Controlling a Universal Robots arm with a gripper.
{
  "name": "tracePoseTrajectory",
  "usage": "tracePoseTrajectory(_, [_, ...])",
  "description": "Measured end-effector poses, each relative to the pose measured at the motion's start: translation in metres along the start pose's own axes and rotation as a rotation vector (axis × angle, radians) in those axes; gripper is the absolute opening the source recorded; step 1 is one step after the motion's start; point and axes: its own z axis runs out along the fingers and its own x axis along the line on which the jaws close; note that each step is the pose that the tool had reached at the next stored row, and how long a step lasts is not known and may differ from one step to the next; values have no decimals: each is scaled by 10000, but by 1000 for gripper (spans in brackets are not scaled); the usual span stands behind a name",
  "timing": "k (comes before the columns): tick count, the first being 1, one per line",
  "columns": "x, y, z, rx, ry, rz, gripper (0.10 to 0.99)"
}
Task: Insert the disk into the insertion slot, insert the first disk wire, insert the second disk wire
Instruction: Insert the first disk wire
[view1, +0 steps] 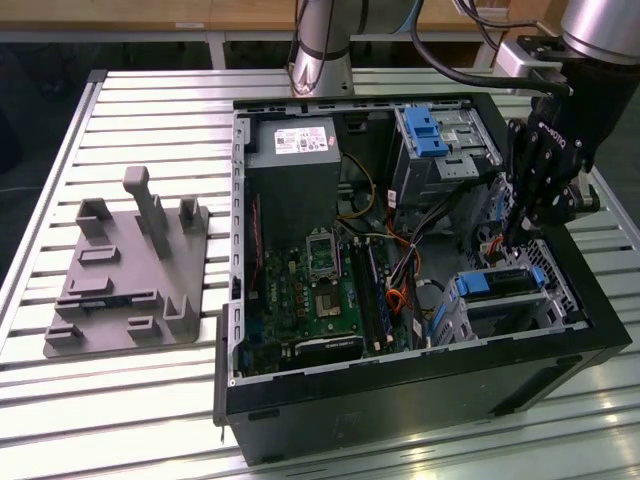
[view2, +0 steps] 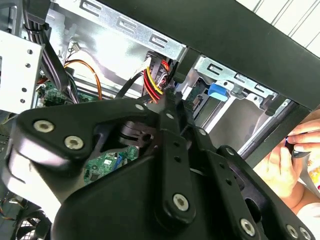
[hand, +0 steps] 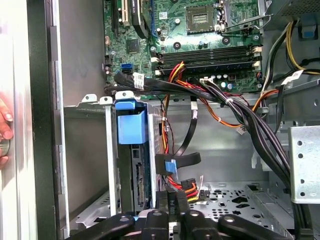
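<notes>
With the disk (hand: 131, 129) already seated in the slot (view1: 525, 318), the wire step is in hand: the tool (hand: 173, 199), still part open at a red-and-yellow wire (hand: 190, 188) beside it, needs the plug squared to the disk's socket.

Disk (view1: 498, 284) inside insertion slot (view1: 517, 318), tool (view1: 513, 235) close beside it among wires (hand: 187, 188).

Exterior view high over the case (view1: 400, 395); both wrist views close inside.
</notes>
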Motion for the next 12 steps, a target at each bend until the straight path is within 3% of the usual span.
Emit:
tracePoseTrajectory(1, [0, 0, 0, 0, 4, 0, 180])
tracePoseTrajectory(12, [18, -2, 2, 1, 20, -1, 173])
